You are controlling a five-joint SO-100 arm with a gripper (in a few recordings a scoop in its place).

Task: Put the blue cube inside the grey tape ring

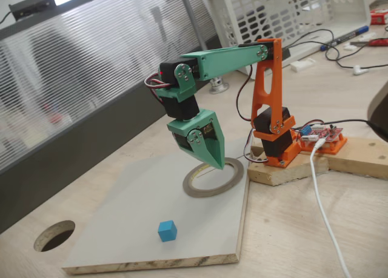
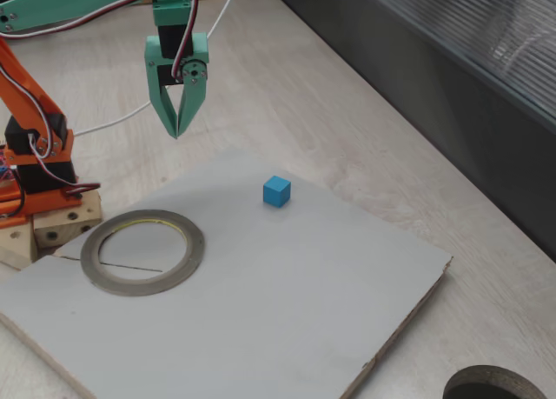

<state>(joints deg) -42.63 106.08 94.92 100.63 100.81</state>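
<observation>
Green tool point(image 2: 176, 131) hangs fingertips-down, pinched together, above grey tape ring point(image 2: 142, 251).

We are seeing a pale wooden table point(image 2: 347, 121) carrying a grey board point(image 2: 261, 295). Lying on the board, well apart, are the blue cube point(image 2: 276, 191) and the grey tape ring point(image 2: 142, 252).

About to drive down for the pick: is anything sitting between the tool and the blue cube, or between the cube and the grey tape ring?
Nothing visible. The tool hangs above the grey board, the blue cube sits alone on it, and bare board separates it from the grey tape ring.
</observation>
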